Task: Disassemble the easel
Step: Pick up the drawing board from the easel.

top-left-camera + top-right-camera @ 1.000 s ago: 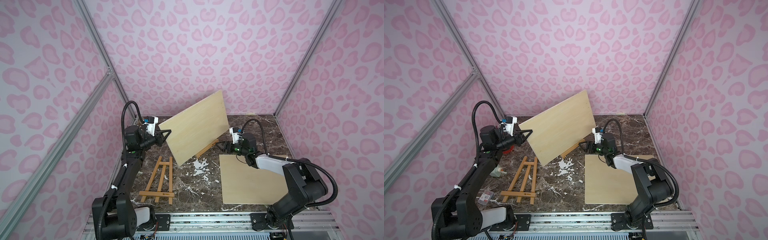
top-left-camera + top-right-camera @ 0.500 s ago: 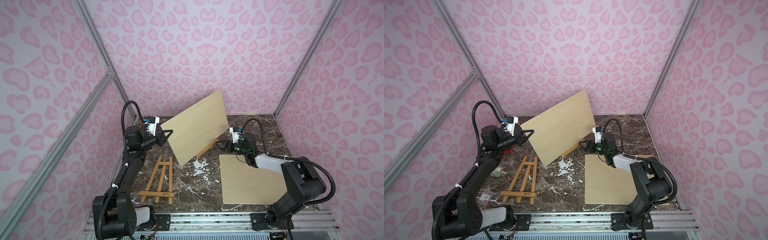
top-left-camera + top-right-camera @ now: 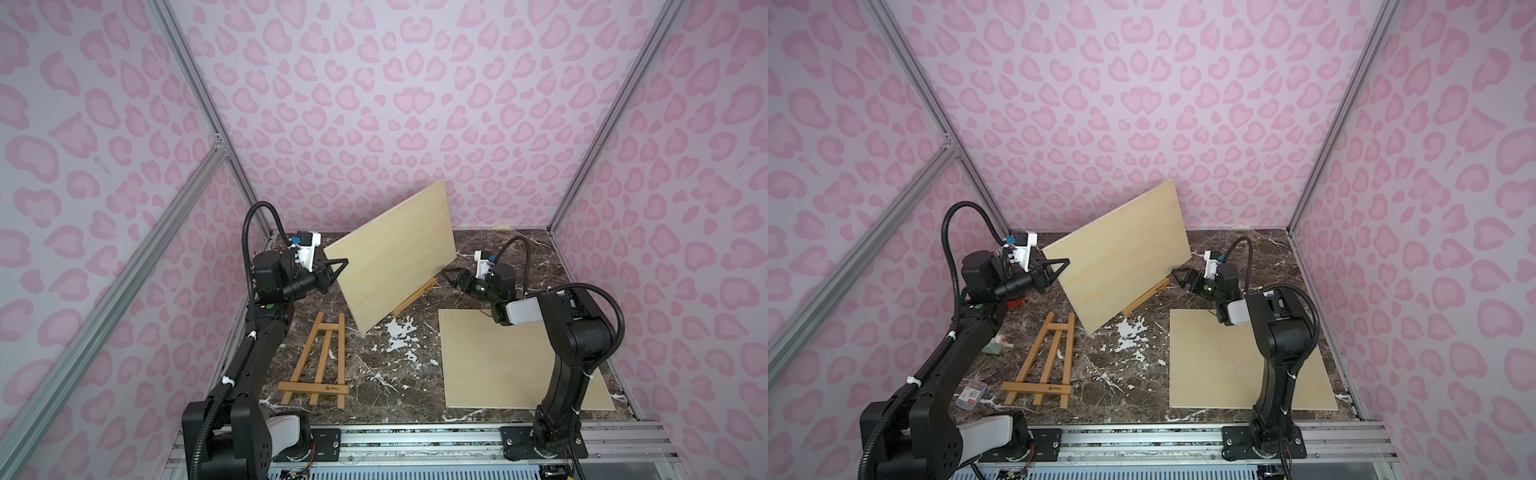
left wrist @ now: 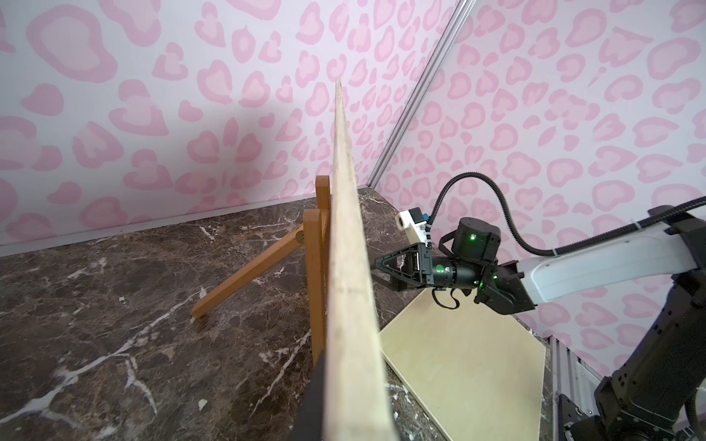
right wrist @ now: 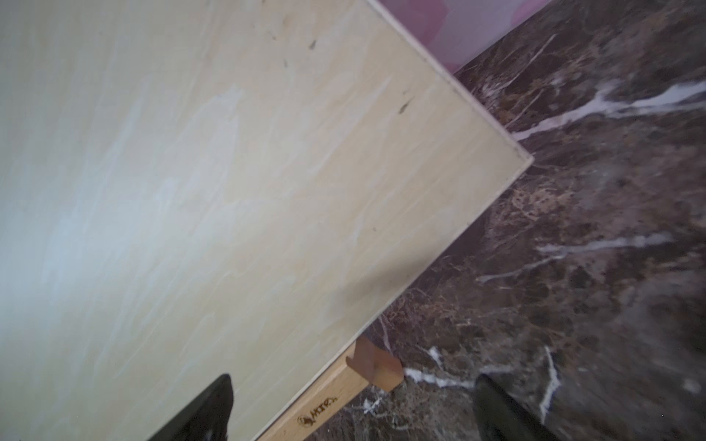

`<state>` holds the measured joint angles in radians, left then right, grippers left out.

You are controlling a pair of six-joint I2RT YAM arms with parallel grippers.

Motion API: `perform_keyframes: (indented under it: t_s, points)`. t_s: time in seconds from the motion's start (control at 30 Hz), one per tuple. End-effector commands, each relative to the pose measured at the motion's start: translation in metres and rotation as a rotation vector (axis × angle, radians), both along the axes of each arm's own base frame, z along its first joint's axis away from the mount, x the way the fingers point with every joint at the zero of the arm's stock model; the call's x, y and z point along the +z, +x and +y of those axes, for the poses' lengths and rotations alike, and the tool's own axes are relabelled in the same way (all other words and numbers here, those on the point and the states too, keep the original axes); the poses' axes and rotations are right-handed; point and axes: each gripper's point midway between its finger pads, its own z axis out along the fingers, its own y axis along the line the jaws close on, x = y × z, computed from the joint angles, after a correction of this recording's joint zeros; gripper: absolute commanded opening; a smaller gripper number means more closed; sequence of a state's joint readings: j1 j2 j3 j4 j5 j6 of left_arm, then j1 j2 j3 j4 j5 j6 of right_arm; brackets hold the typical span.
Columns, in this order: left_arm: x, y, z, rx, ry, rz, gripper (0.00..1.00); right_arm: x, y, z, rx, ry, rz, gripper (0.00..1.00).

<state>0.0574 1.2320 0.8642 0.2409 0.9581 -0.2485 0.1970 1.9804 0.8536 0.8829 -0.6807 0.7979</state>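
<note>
One easel [image 3: 320, 361] and one plywood panel [image 3: 498, 361] are laid flat; the second panel [image 3: 390, 257], clamped by the left gripper [image 3: 338, 266], is not yet lifted off the standing easel [image 3: 415, 297], the right gripper [image 3: 452, 277] held spread.

Robot lab test cell, not a home or shop. The walls [image 3: 374, 104] were panels printed with pink heart blotches, framed by bare aluminium posts [image 3: 219, 143]. A dark marble-look tabletop [image 3: 386, 374] sat boxed in on three sides. The black left arm [image 3: 257, 345] and right arm [image 3: 577, 332] were bolted to a metal rail [image 3: 415, 436] along the front, with cable conduit looping off both.
</note>
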Motion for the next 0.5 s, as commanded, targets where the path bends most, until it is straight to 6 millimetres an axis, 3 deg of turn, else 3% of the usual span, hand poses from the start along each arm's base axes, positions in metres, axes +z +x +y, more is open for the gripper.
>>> perform_keyframes:
  t_s: [0.0, 0.47]
  points:
    - [0.030, -0.011, -0.010, -0.086, -0.041, -0.111, 0.02, 0.019, 0.016, 0.005, -0.025, 0.089, -0.091, 0.99]
    - [0.043, -0.015, -0.013, -0.110, -0.068, -0.115, 0.02, 0.010, 0.045, 0.014, -0.088, 0.243, -0.123, 0.99]
